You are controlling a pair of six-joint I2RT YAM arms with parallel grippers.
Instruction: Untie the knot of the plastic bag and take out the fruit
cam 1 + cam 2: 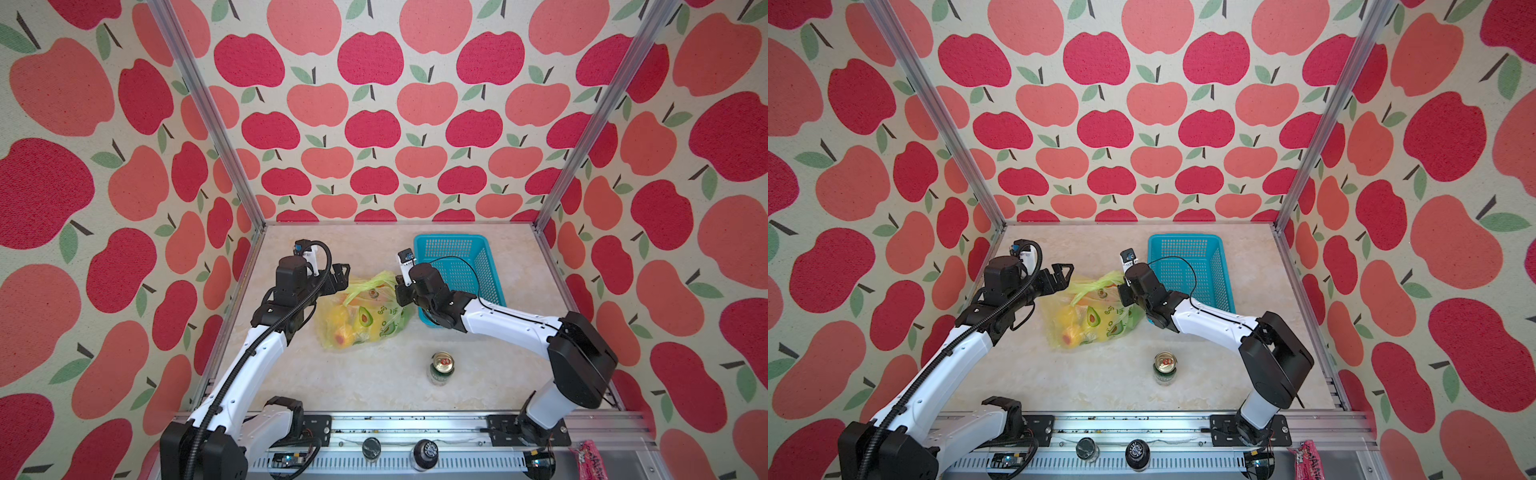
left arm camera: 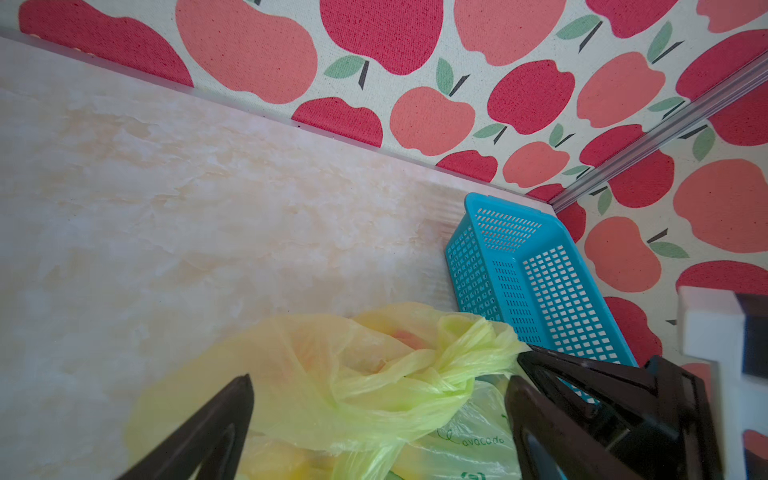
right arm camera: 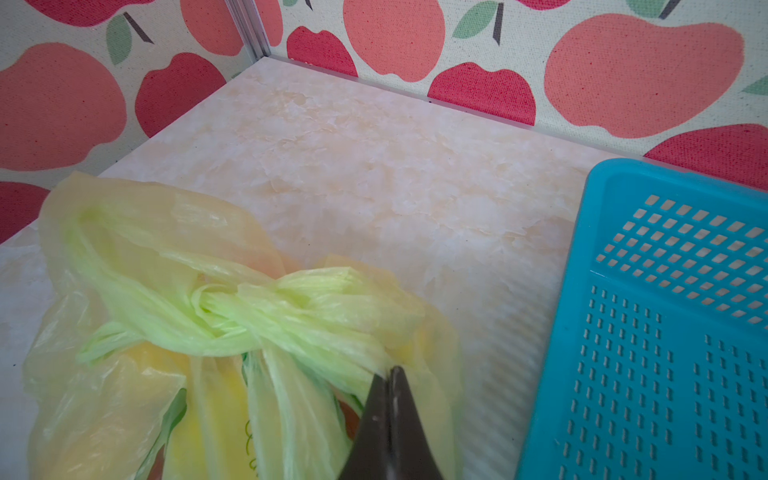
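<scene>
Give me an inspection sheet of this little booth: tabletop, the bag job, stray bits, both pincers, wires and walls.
Surface: pale marbled tabletop, no spills seen.
Job's things: plastic bag lying on the table, knot tied; fruit inside, showing as yellow and orange shapes.
Clutter: green drink can upright in front; turquoise basket at the back right, nothing seen in it; pink packet on the front rail.
Grippers: left pincer open, straddling the bag's top; right pincer shut on a handle strand beside the knot.
Cables: black ribbed hose along the left arm; thin black wire looping over the right arm.
Surroundings: apple-print walls, aluminium frame posts.
</scene>
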